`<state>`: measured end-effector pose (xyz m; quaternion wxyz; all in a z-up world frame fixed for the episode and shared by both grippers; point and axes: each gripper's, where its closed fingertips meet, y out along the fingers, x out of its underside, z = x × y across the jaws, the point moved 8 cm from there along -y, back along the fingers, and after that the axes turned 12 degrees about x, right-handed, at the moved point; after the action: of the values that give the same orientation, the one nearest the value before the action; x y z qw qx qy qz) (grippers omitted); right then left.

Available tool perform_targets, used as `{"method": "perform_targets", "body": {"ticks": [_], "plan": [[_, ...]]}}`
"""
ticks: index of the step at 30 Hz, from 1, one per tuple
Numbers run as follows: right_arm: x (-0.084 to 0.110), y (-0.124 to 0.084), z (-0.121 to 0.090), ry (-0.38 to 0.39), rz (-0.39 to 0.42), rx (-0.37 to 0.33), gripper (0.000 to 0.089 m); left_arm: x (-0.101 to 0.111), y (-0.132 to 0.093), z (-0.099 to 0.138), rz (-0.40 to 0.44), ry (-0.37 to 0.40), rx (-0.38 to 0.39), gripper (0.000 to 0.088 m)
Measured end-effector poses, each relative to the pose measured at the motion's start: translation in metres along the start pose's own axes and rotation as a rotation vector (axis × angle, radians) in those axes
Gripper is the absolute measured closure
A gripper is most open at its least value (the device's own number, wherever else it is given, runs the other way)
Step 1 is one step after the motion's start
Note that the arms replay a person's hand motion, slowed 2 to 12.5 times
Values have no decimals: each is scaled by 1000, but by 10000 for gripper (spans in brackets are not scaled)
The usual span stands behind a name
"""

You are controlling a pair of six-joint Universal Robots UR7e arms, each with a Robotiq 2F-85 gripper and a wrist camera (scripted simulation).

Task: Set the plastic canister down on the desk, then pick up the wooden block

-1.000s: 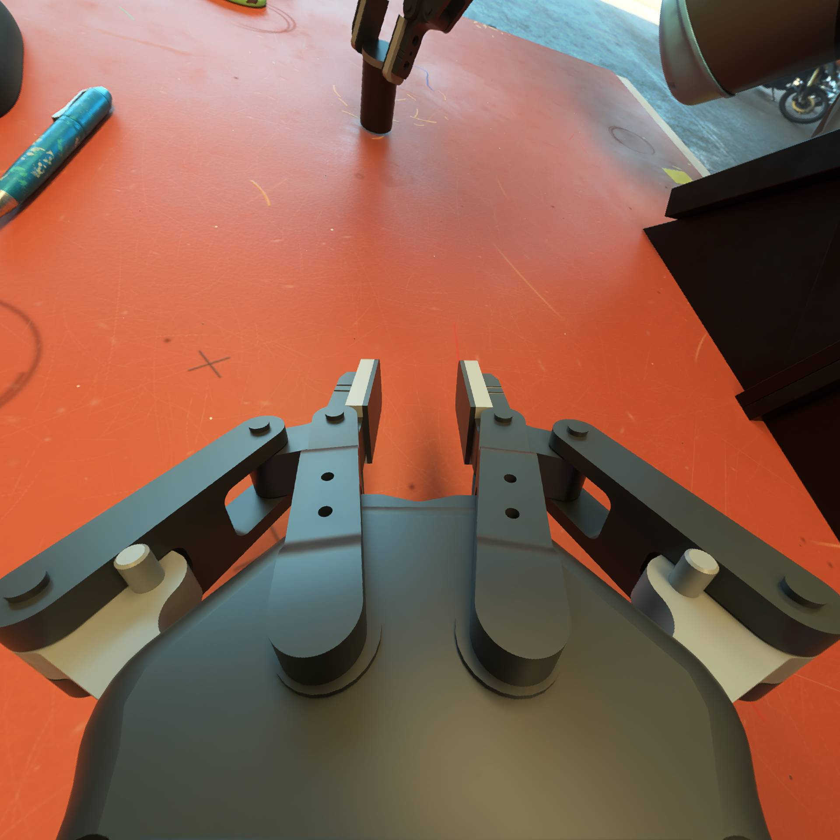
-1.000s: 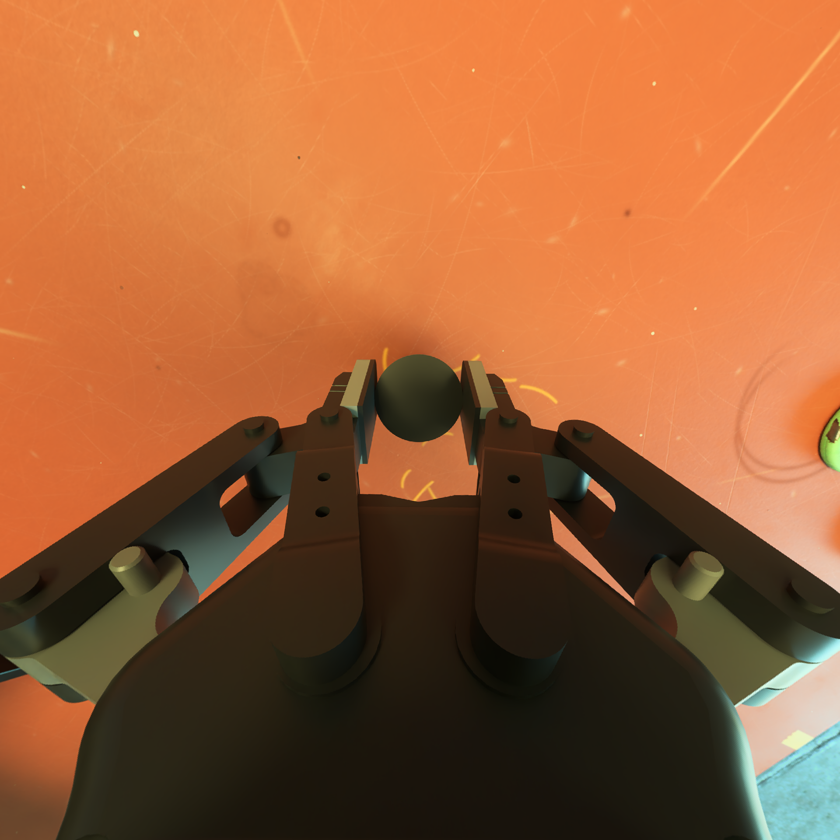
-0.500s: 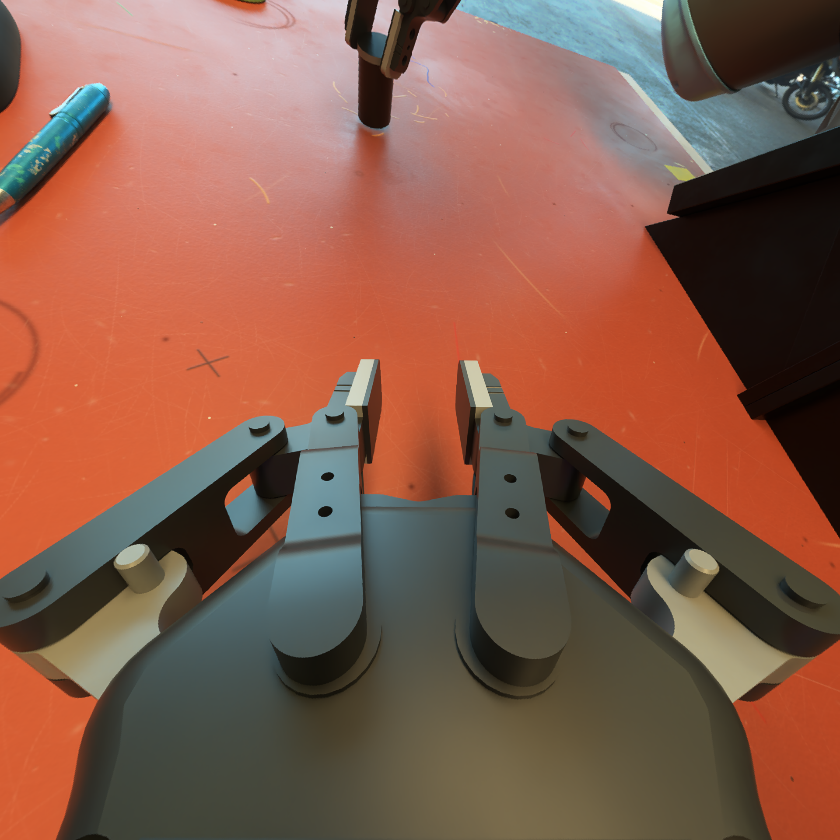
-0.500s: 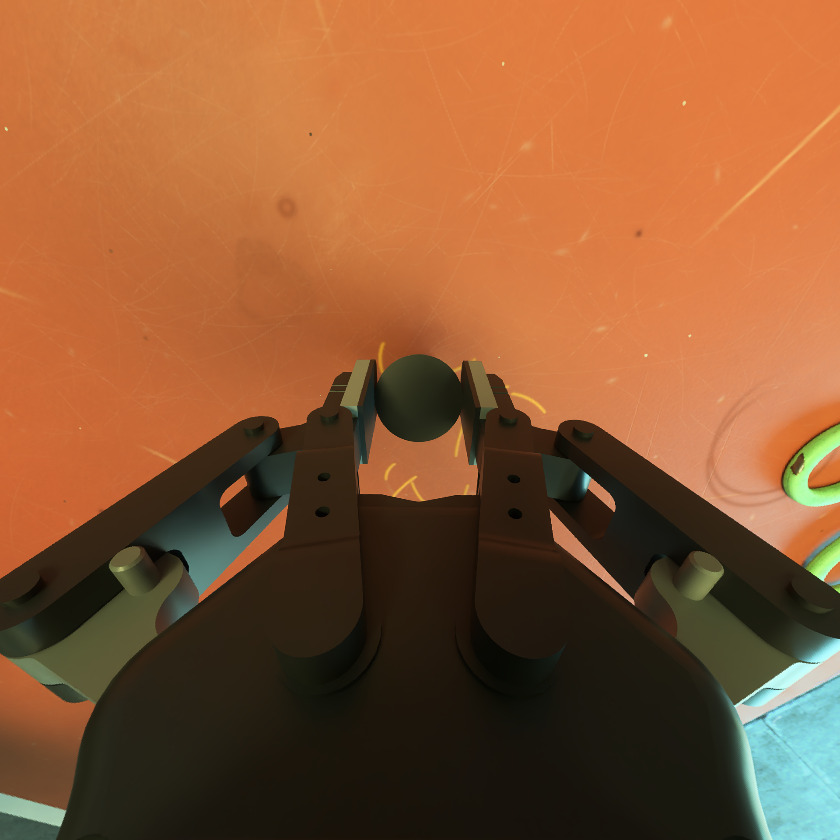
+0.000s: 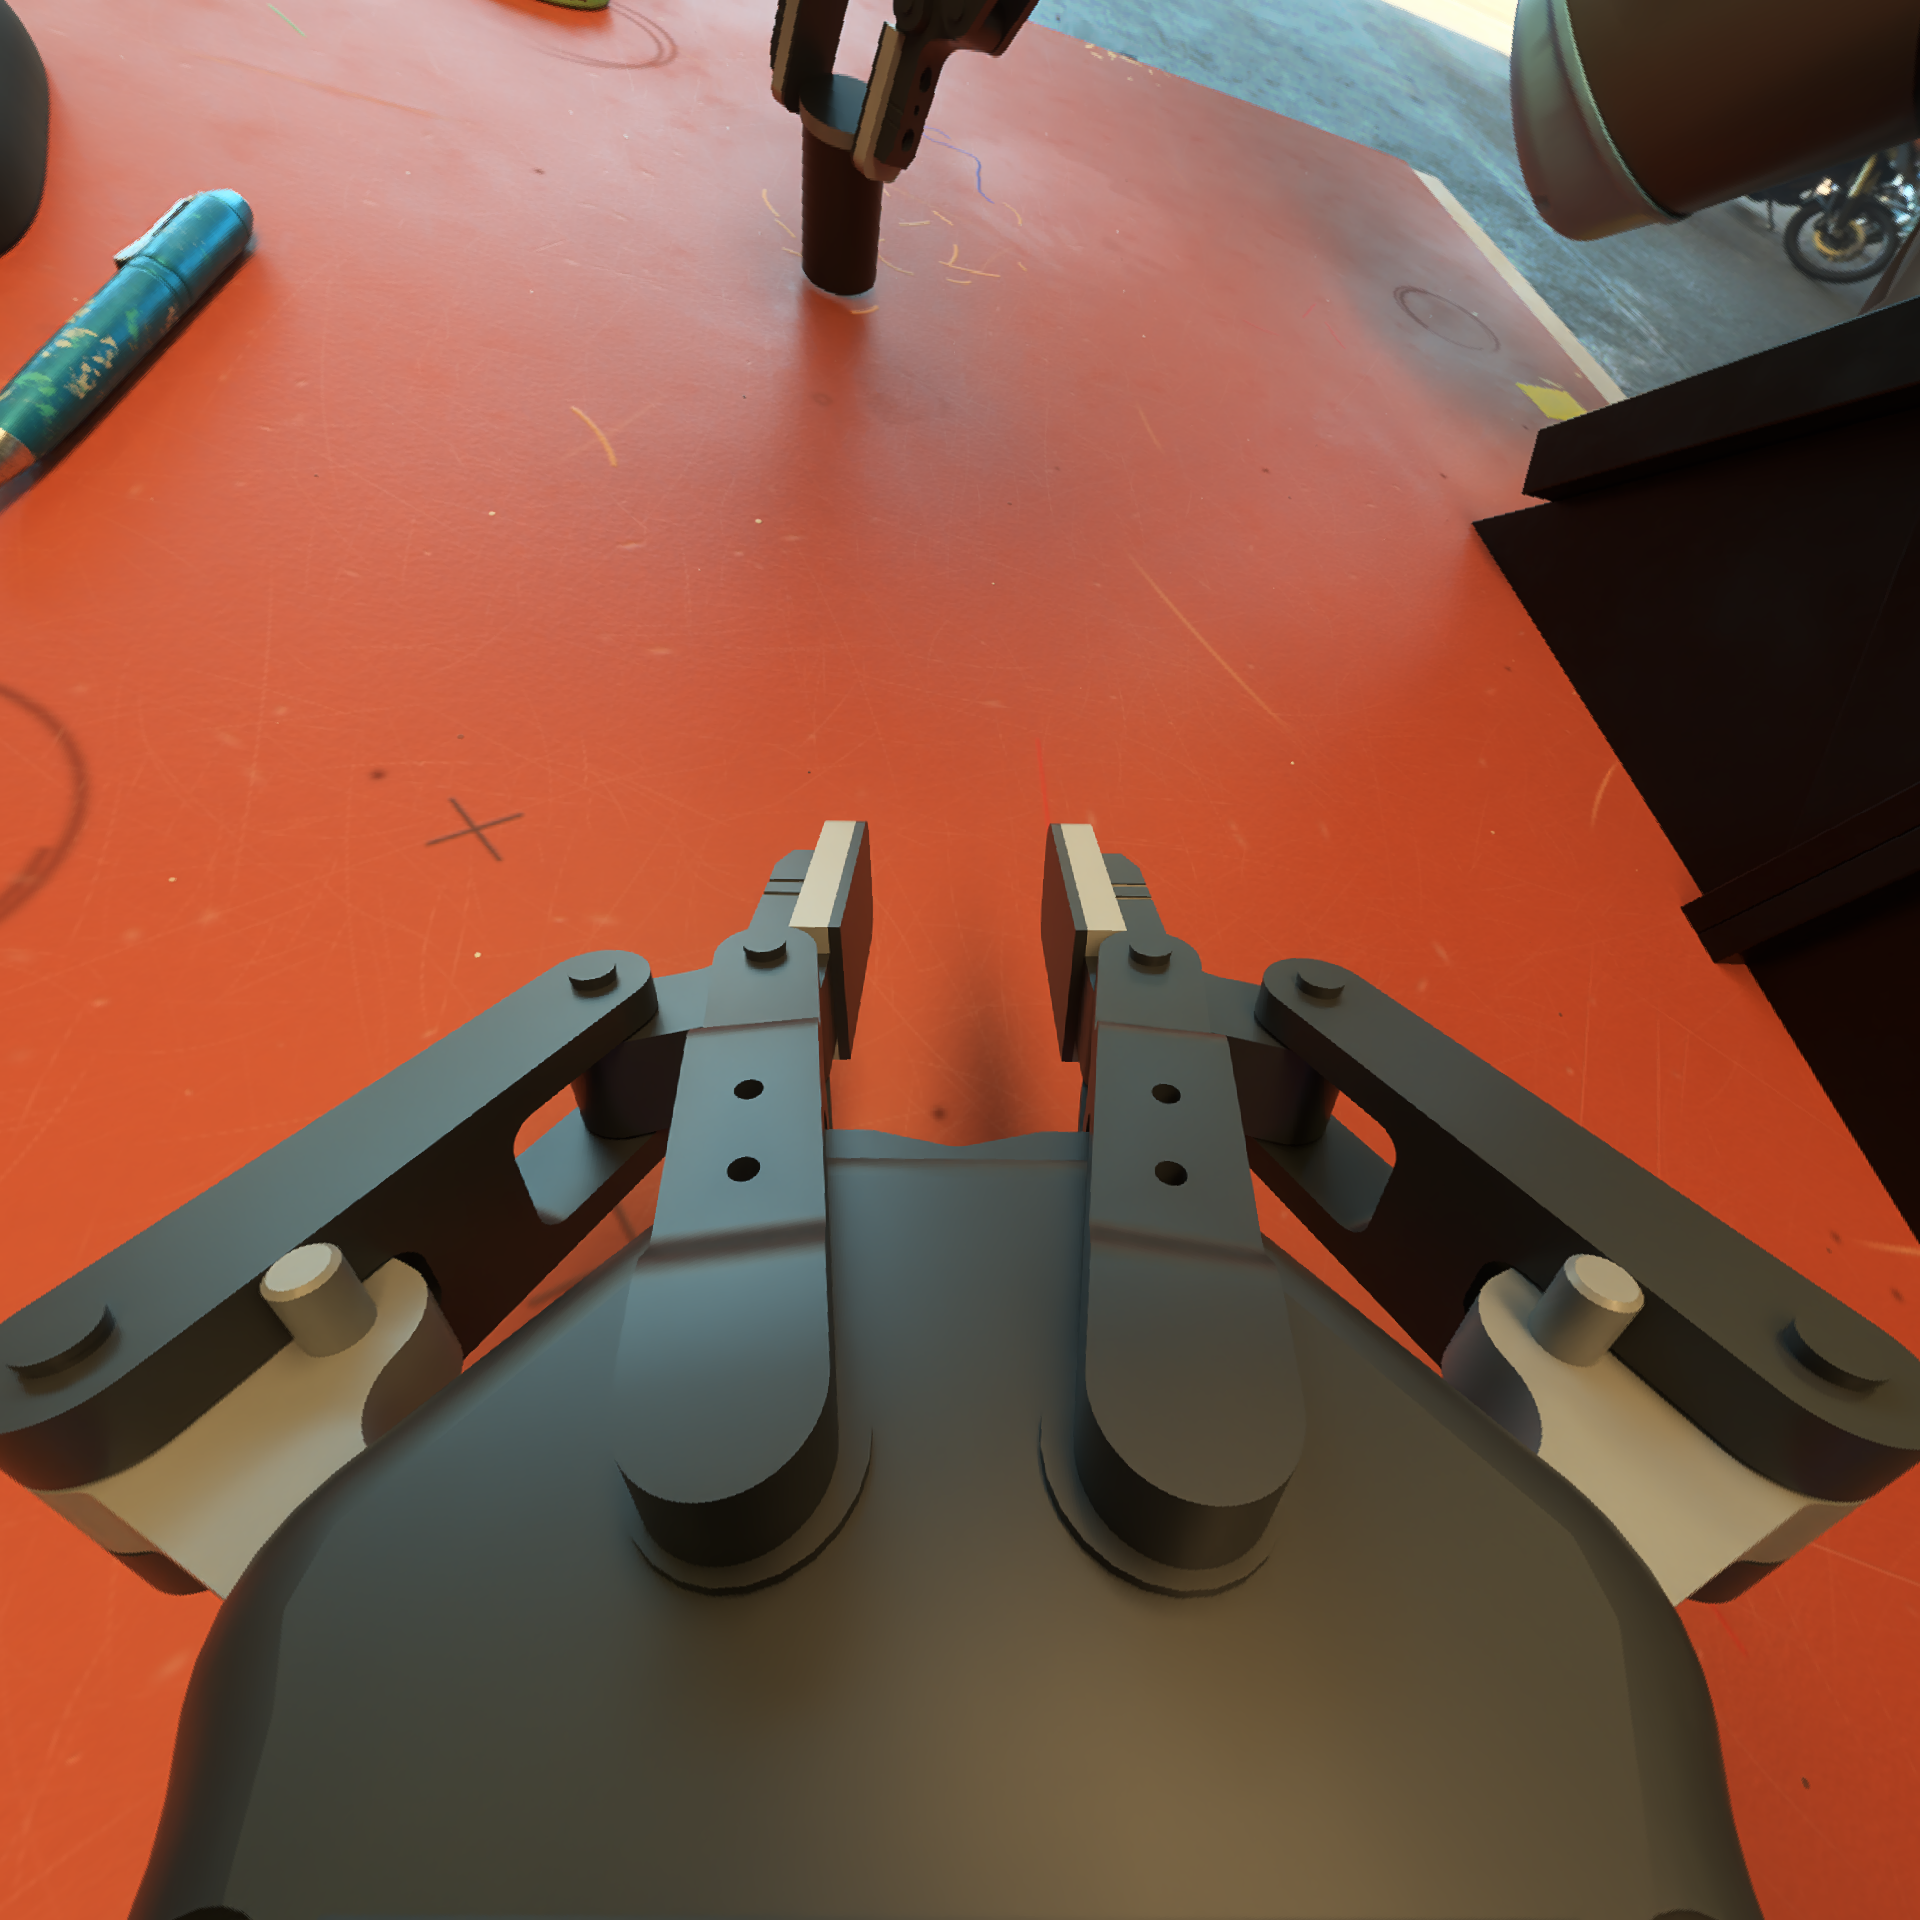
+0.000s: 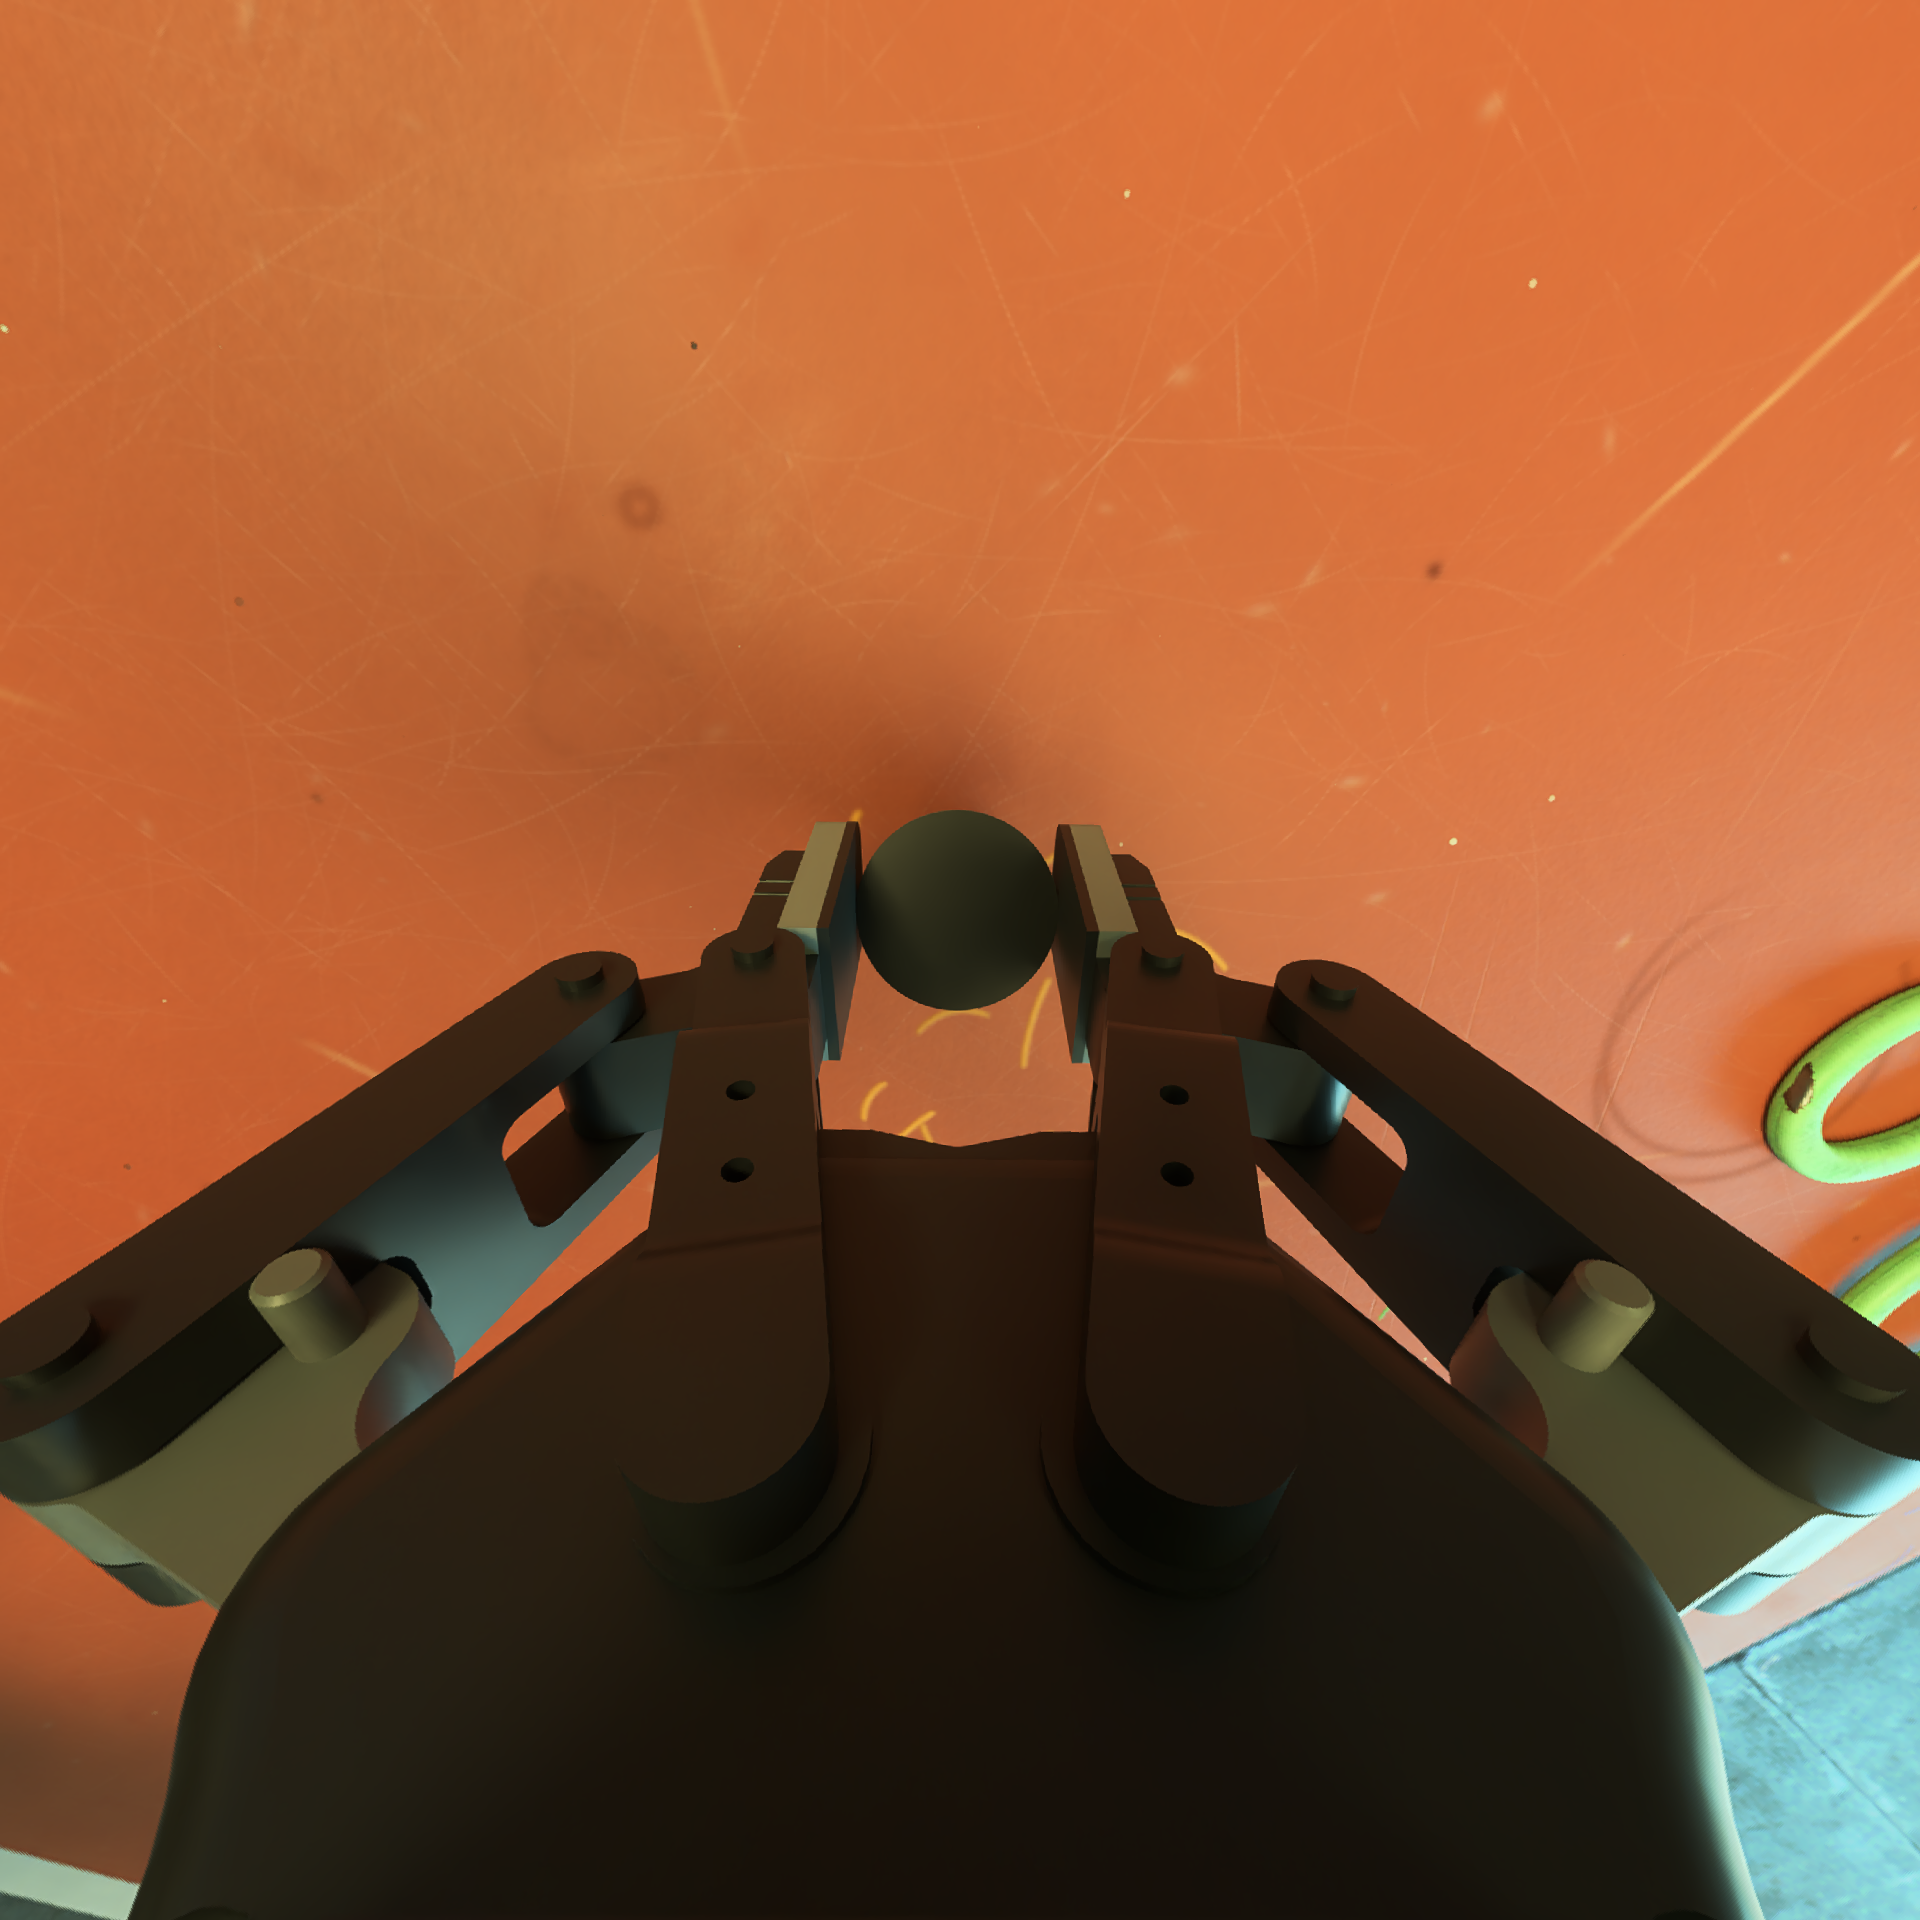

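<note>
The plastic canister (image 5: 840, 218) is a dark upright cylinder far ahead in the left wrist view. Its base is at or just above the orange desk (image 5: 727, 582). My right gripper (image 5: 847, 73) is shut on its upper part. From above in the right wrist view, the canister's round top (image 6: 956, 909) sits between the two pads of my right gripper (image 6: 956, 920), with a tight dark shadow under it. My left gripper (image 5: 956, 883) is open and empty, low over the desk. No wooden block is in view.
A teal pen (image 5: 114, 322) lies at the left, with a dark rounded object (image 5: 16, 125) beyond it. A tall black boxy structure (image 5: 1766, 644) stands at the right. A green ring (image 6: 1860, 1091) lies near the desk edge (image 6: 1766, 1621). An arm segment (image 5: 1714, 104) hangs at the top right.
My right gripper has carried the canister sideways toward the green ring, which has come into its view, and lower toward the desk. My left gripper has not moved.
</note>
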<state>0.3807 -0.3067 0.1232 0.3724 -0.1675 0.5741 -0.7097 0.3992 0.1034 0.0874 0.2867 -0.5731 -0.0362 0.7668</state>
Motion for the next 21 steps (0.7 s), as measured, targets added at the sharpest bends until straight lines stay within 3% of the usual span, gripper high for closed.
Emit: {"method": "perform_targets", "body": {"ticks": [21], "plan": [[-3,2,1,42,33,11,564,0,1,1,-3,6,4,580]]}}
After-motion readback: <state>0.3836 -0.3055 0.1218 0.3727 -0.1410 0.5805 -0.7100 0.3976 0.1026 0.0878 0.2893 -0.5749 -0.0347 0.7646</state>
